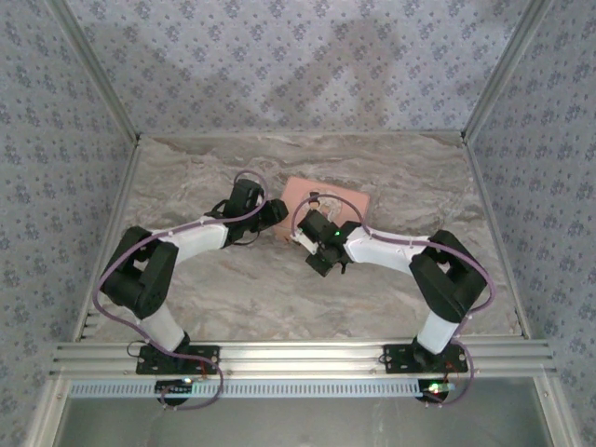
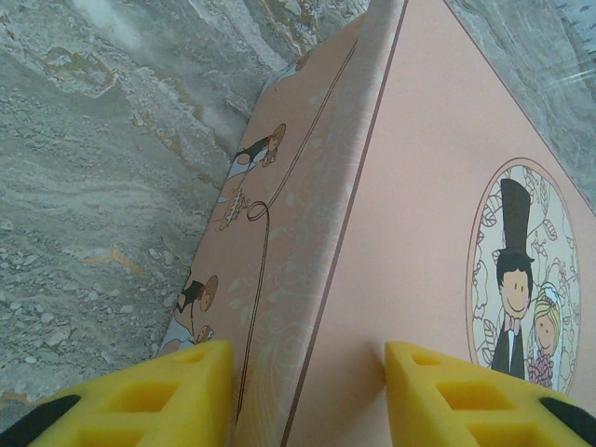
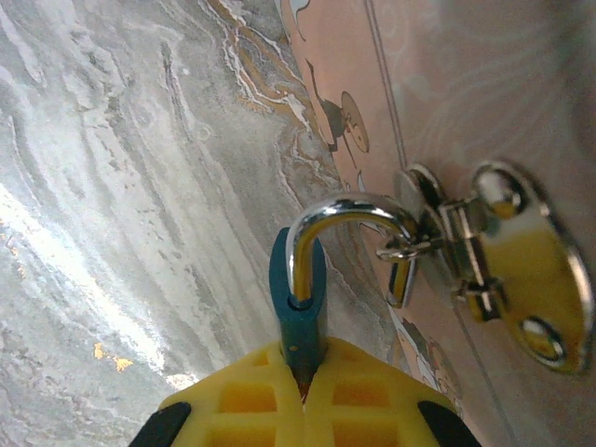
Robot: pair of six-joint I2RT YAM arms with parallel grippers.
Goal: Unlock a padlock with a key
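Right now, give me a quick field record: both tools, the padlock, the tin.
right tool: shut on the key in the padlock
shackle: hooked through the hasp on the tin's side
left tool: open, fingers straddling the tin's upper edge
pink tin: resting on the marbled table

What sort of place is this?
Probably a lab test booth, not a home: patterned walls on a metal frame enclose a marble-look table, with left arm and right arm bolted to its rail.

Polished metal shackle (image 3: 345, 209) on padlock (image 3: 298, 284); matt tin (image 2: 419, 233).
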